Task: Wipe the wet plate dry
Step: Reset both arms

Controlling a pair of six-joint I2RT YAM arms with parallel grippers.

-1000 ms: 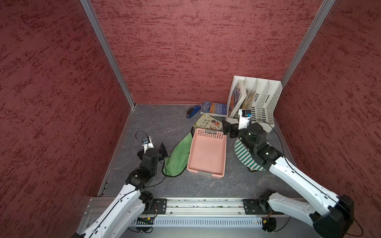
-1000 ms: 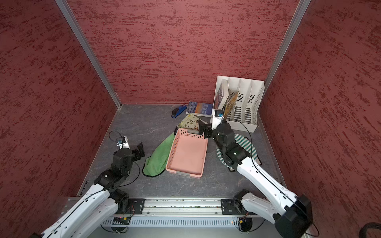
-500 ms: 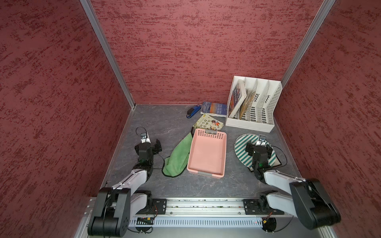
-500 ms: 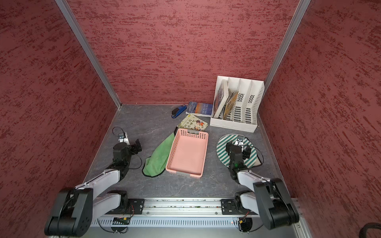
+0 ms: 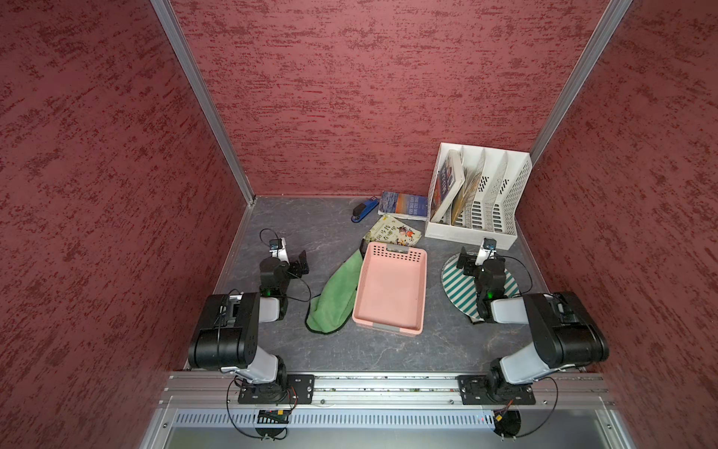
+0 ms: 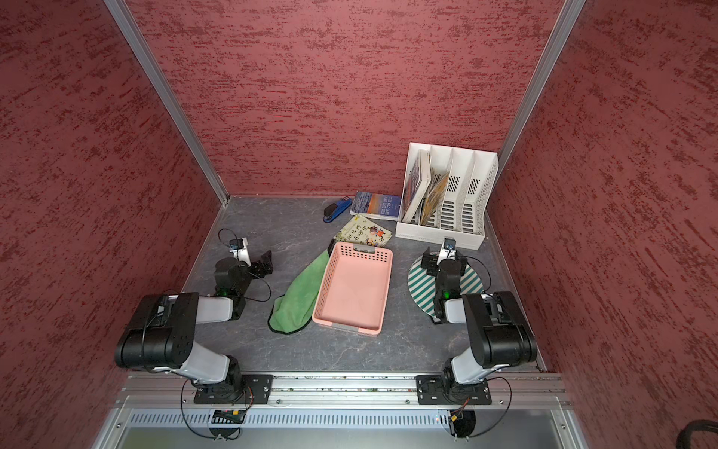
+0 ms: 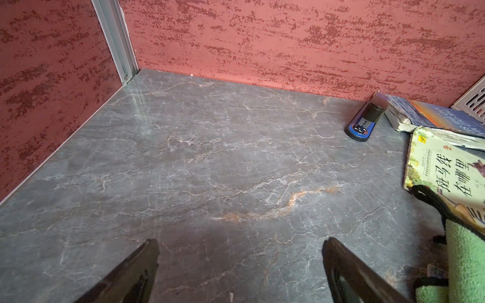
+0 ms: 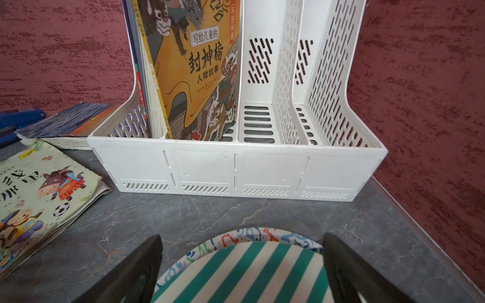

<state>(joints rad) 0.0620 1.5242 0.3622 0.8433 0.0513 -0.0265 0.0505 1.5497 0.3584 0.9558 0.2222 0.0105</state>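
The plate (image 5: 457,280) (image 6: 421,287) has green and white stripes and lies flat on the grey tabletop at the right. My right gripper (image 5: 478,261) (image 6: 443,261) hangs low over its far half, open and holding nothing. In the right wrist view the plate's patterned rim (image 8: 244,270) shows between the spread fingers (image 8: 147,262) of the gripper (image 8: 242,237). A green cloth (image 5: 336,295) (image 6: 301,295) (image 7: 464,262) lies crumpled along the left side of the pink basket. My left gripper (image 5: 300,263) (image 6: 264,262) (image 7: 240,241) stands open over bare table, left of the cloth.
A pink basket (image 5: 390,285) sits mid-table between cloth and plate. A white file rack (image 5: 476,194) (image 8: 236,168) with books stands at the back right, just beyond the plate. A picture book (image 5: 394,231), a thick book (image 5: 404,204) and a blue stapler (image 5: 364,210) lie near the back wall.
Both arms have folded back toward the front rail. The right gripper drew back from near the rack and basket to sit over the plate. Both grippers stayed open.
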